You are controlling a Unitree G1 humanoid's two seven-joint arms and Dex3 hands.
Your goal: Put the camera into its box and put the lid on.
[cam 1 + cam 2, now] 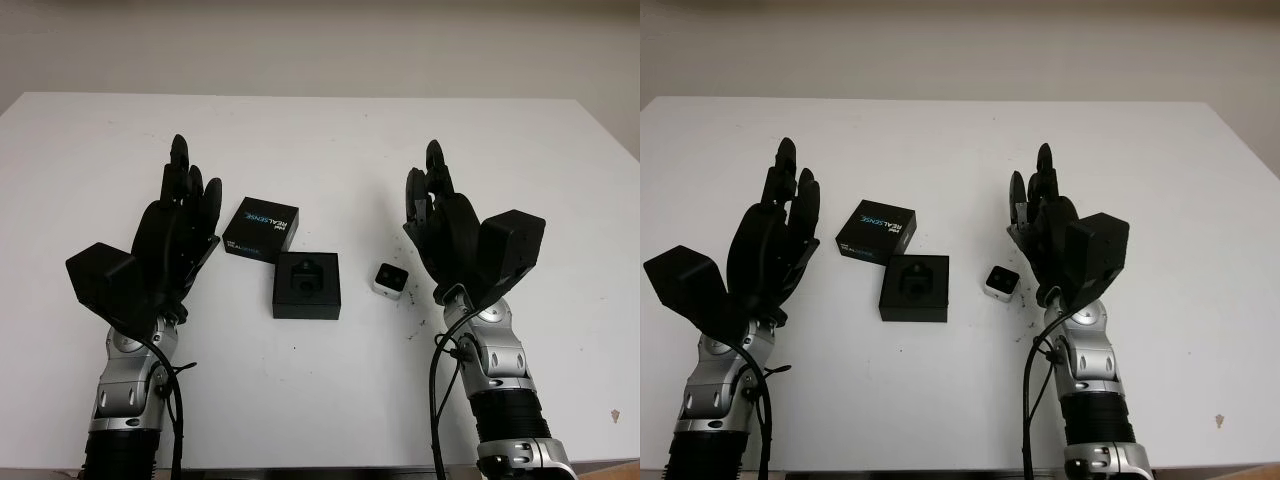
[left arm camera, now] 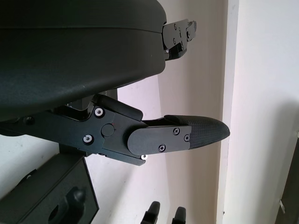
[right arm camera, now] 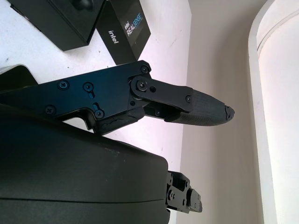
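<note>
Two open, empty hands: left hand, right hand; square black box, white cube camera.

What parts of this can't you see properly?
- Camera: too small in the eye views to make out its front details.
- Box: its hollow is dark in the eye views; cut off by the edge in the left wrist view.
- Lid: small print unreadable in the eye views.
- Left hand and right hand, both open: palms face away.
</note>
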